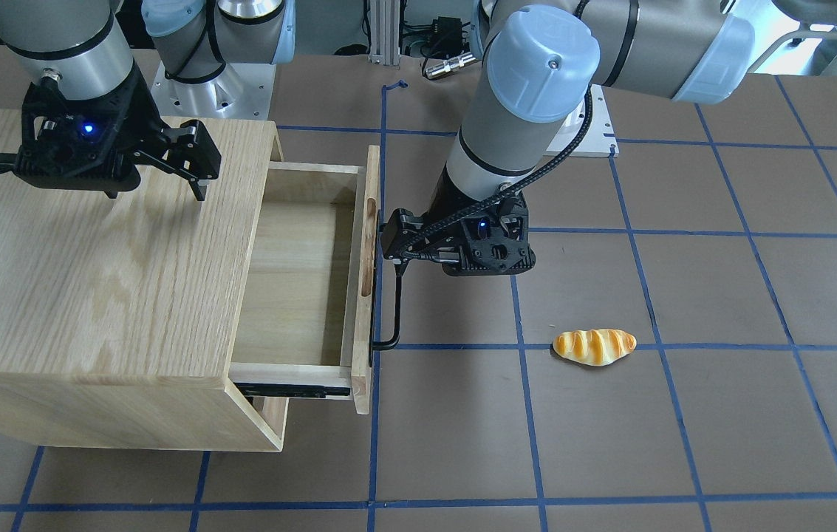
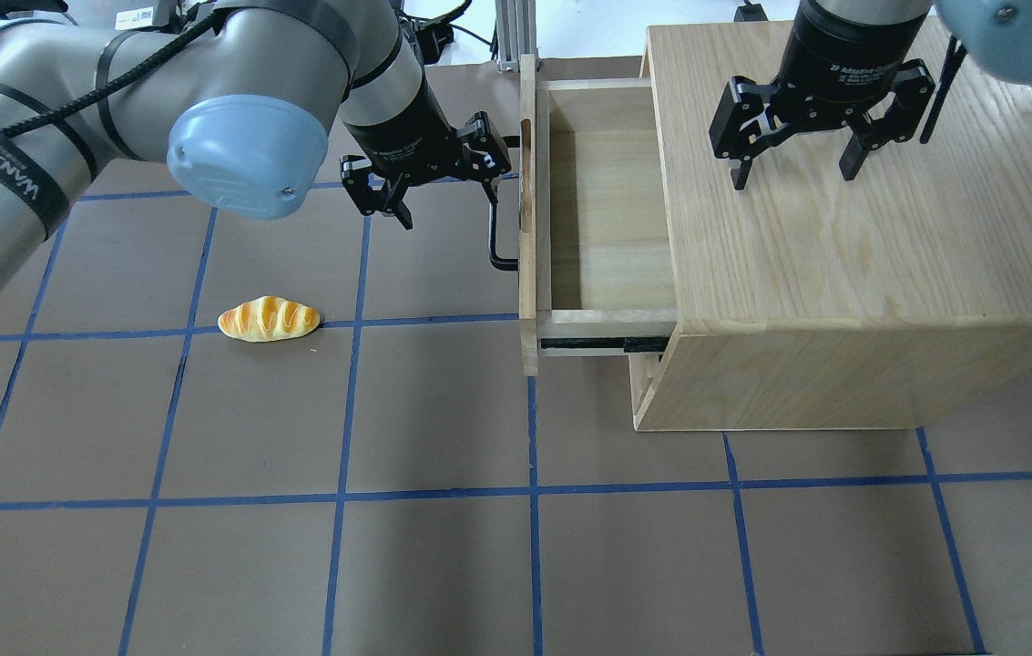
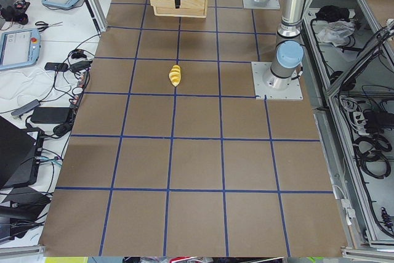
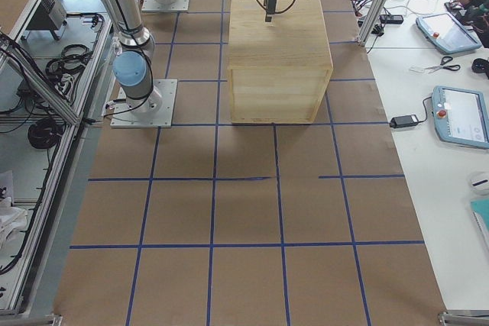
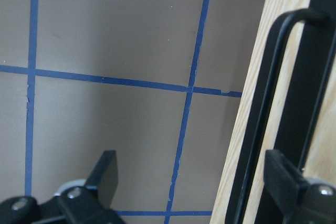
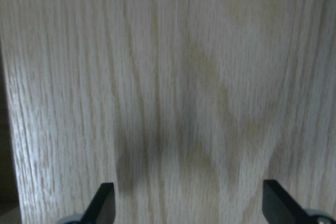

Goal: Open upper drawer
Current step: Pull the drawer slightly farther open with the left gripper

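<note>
Up top in the overhead view, the upper drawer (image 2: 611,219) sits well out of the oak-grain cabinet (image 2: 843,273), with smooth pale wood inside. The left gripper (image 2: 449,196) is spread wide and empty, one finger by the thin black bar handle (image 2: 499,239). The right gripper (image 2: 795,173) gapes empty over the cabinet top. Pull more and I'd guess the finger slips off that slick bar, or the cabinet skids across the desk (image 2: 388,547).

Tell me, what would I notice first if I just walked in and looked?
Probably the upper drawer, pulled well out of the big wooden cabinet, with nothing showing inside. The left gripper is open right by its black handle, while the right gripper hangs open over the cabinet's top. A little golden bread roll lies alone on the brown table, away from the cabinet.
</note>
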Controlling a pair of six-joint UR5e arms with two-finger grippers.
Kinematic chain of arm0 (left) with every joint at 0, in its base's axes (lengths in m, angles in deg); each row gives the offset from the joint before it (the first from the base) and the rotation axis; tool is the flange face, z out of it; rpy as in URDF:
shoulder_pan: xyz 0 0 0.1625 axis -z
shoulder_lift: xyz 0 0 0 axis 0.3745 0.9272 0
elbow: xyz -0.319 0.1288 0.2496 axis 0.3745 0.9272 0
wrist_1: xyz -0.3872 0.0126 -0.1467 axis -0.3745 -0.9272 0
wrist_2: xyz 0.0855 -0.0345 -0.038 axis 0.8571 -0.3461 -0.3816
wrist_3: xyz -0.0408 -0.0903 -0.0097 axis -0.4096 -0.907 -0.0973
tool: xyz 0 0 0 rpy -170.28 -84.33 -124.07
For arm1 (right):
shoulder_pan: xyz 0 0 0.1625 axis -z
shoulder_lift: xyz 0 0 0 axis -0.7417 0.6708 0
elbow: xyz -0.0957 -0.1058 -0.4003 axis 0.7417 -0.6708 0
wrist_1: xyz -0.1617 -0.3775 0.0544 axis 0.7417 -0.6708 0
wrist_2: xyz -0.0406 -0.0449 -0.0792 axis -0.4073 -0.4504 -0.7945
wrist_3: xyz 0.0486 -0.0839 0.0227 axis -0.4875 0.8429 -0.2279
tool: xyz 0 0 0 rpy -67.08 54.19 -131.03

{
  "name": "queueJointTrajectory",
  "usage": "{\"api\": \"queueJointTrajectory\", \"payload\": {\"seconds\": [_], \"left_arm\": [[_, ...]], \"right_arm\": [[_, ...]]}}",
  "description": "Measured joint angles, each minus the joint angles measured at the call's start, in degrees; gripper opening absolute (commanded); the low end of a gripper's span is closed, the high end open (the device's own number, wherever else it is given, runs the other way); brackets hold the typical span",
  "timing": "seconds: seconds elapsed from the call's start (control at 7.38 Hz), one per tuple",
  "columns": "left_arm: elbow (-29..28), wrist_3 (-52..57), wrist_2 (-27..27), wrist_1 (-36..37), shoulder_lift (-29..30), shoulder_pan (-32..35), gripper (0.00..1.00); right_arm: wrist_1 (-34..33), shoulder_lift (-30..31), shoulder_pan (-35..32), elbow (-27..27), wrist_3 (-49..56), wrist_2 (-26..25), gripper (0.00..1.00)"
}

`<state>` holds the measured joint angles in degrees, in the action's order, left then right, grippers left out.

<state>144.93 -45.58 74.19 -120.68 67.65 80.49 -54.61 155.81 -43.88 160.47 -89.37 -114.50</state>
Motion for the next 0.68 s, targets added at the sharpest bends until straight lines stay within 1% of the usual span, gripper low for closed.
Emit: {"api": "queueJointTrajectory", "payload": {"seconds": [0.68], "left_arm": [[0.1,-0.3,-0.4,1.0,0.7,0.1,1.00]], "right_arm": [[0.0,0.0,0.0,0.0,0.0,0.0,1.00]]}}
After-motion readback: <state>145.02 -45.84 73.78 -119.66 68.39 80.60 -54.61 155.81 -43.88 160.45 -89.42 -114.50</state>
